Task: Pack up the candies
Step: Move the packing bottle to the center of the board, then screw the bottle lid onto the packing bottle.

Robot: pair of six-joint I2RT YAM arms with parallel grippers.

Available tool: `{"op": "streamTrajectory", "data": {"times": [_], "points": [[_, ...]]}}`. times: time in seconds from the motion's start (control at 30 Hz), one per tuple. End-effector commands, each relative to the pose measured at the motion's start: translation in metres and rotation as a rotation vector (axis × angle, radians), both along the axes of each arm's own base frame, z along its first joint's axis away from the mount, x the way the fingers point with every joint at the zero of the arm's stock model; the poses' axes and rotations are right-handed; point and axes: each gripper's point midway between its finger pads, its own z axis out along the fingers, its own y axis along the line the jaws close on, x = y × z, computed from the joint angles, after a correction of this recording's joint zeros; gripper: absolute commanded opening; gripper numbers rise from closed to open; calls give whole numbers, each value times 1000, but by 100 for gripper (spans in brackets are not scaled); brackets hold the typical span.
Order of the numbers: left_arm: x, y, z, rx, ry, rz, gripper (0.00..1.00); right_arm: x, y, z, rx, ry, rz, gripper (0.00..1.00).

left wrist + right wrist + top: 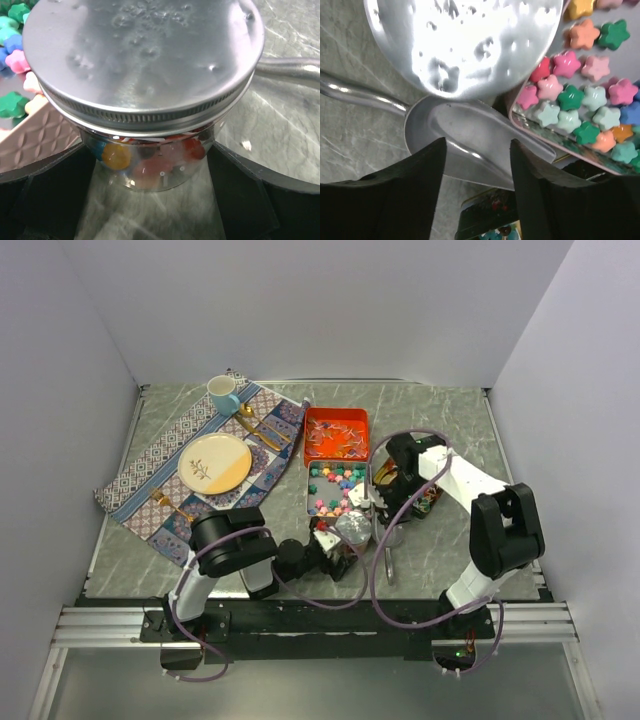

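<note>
Across the grey, veined stone-look table (pixel 450 430), a woven patterned placemat (pixel 150 480) lies at the left. It carries a round cream-and-yellow plate (pixel 214 462) and a pale blue cup (pixel 222 393).

Near the middle sits a square orange tray (pixel 337 411) of thin wrapped candies (pixel 335 438). Just in front of it is a rectangular tin (pixel 309 495) with an embossed pink wall. It is filled with glossy star candies (pixel 570 97) in pink, green, pale mint, orange and blue.

At the tin's near corner stands a round glass jar (pixel 150 170) under a threaded, dimpled metal lid (pixel 145 55). Yellow and red sweets (pixel 117 155) show through the glass.

The left gripper (pixel 150 150) has its black fingers spread wide, one on each side of the jar's body. Whether they touch the glass I cannot tell.

Beside the jar lies a polished silver scoop (pixel 470 125), its rounded bowl against the tin's edge and its slim handle running away over the table. The right gripper (pixel 477 150) hangs over that bowl with its fingers apart, a clear gap between them. No candy is between either pair of fingers.
</note>
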Motion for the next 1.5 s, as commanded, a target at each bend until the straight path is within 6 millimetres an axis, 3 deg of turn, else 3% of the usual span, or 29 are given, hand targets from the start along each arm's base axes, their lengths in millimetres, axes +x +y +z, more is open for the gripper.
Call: {"op": "streamTrajectory", "data": {"times": [0.0,0.13,0.43,0.67,0.73,0.9,1.03,1.1,1.2,1.23,1.3,1.33,1.4,1.47], "points": [[3,-1,-1,-25,-54,25,96,-5,24,6,70,2,58,57],[1,-4,1,-43,-53,26,97,-10,36,13,93,26,61,54],[12,-18,7,-94,-54,64,97,-42,47,3,86,95,75,53],[12,-29,-2,-105,-34,69,98,-39,48,0,65,90,40,53],[7,-23,-6,-102,0,68,98,-32,45,2,53,71,-1,61],[-4,-14,0,-81,-1,24,89,-12,2,11,-21,-73,-28,80],[-22,-14,7,-56,2,-71,65,-9,-31,13,-84,-128,-35,85],[-31,-10,5,-41,52,-96,62,-3,-39,18,-78,-124,-72,86],[-43,-5,-2,-24,84,-143,58,4,-32,36,-21,-97,-101,88],[-44,-5,-4,-19,84,-148,51,8,-19,49,43,-97,-107,88],[-42,-9,-10,-1,83,-149,39,9,0,55,105,-62,-115,91],[-40,-10,-12,4,82,-143,19,12,8,62,126,-56,-110,91],[-38,-9,-17,17,89,-128,2,5,25,61,156,2,-73,92],[-40,-8,-18,20,91,-137,1,-5,44,64,176,35,-21,93]]}}
